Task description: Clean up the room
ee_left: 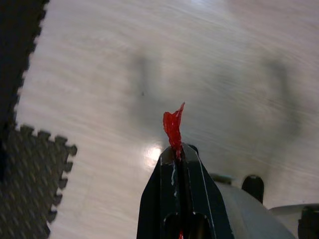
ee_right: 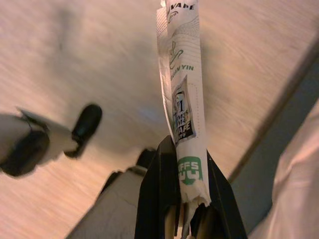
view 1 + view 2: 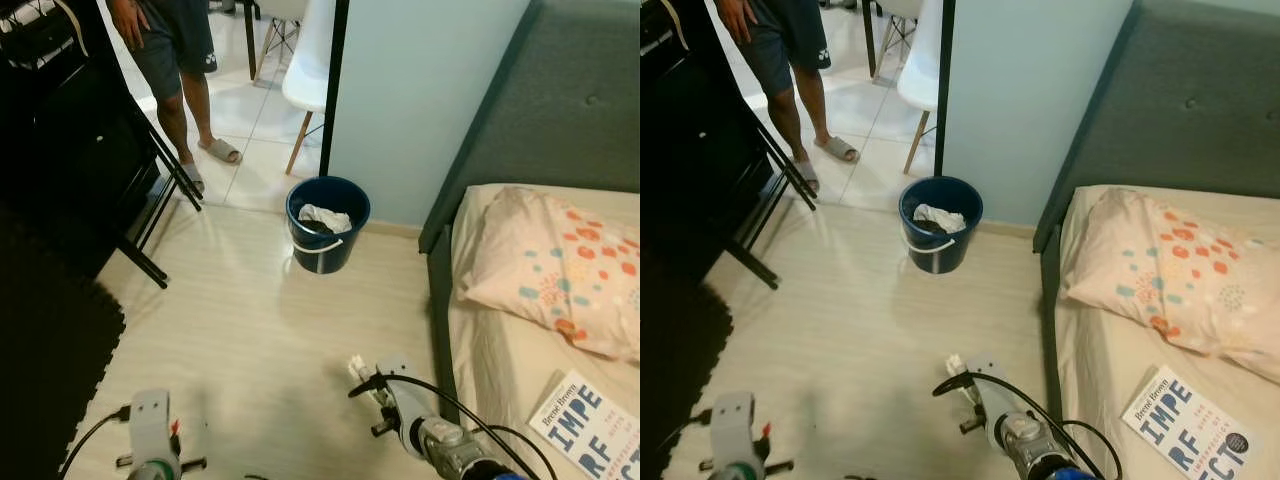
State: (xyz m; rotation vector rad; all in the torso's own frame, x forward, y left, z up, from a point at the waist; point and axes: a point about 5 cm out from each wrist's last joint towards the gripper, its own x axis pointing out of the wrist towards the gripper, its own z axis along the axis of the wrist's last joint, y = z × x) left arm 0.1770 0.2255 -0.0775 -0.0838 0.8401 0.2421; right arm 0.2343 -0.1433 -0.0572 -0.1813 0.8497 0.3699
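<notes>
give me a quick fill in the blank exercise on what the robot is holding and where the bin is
1. The left end effector is shut on a scrap of ____ plastic.
2. The right end effector is shut on a white paper wrapper with ____ print.
3. The dark blue bucket stands on the floor beside the ____ wall.
4. On the bed, near the pillow, lies a ____.

Missing words: red; green; light blue; book
</notes>
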